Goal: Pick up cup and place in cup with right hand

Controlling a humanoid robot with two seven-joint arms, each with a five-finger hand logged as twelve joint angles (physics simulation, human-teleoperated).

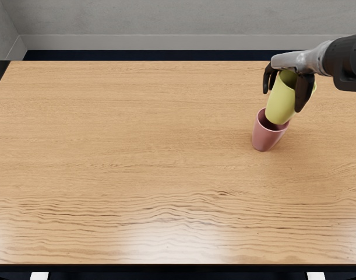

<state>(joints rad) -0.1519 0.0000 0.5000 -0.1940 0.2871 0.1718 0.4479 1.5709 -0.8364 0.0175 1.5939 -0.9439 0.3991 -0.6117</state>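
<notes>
Yellow cup [278,106] in the right hand [296,63], its base at the mouth of the pink cup [265,139].
The right arm [346,61] enters from 2 o'clock; its hand grips the yellow cup, dark fingers [304,93] down either side, one toward 9 o'clock and others toward 3 o'clock. In view, the yellow cup slants, mouth toward 1 o'clock and base toward 7 o'clock; part of its handle [314,87] shows toward 3 o'clock. Below, the pink cup stands on the wooden table [137,175], between 2 and 3 o'clock from the centre. Whether the yellow base is inside the rim or just over it cannot be told.
</notes>
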